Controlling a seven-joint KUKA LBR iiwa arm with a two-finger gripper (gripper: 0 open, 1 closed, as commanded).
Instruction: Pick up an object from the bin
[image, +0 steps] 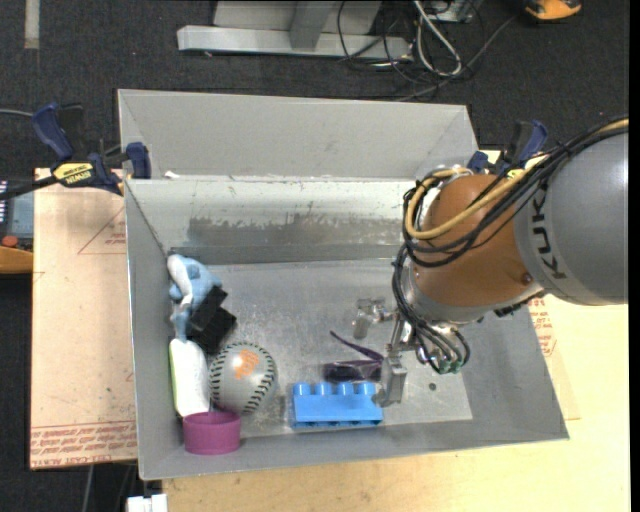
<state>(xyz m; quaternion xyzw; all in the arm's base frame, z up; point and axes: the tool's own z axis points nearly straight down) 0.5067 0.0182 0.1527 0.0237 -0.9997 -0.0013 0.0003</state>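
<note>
**Bin** (290, 215): grey metal, sloped walls, flat floor.

**Gripper** (380, 350): located low over the floor, right of centre and towards the near edge. The fingers (366, 318) are seen spread apart, with nothing clamped between them. One is set towards the bin's middle and the other is beside the right end of the block; contact with the block cannot be told.

**Things nearest the gripper:**
- Block (337, 405): blue, oblong, studded on top, laid flat along the near edge, right of centre. It is judged to be rigid, light plastic with smooth faces that may slip. A hold across the two long sides near the middle is advised. The near wall is close behind it, so room for a finger there is judged tight.
- Sunglasses (350, 350): dark, with a thin purple arm, laid just behind the block and roughly between the fingers. Their material cannot be told. They are judged to be light and stiff and hard to pinch off the floor.

**Heap at the left wall, well apart from the gripper:**
- Ball (242, 377): white with stitched seams.
- Cup (211, 432): purple, at the near left corner.
- Tube (187, 378): white.
- Black piece (210, 322).
- Pale-blue thing (185, 280).
</note>
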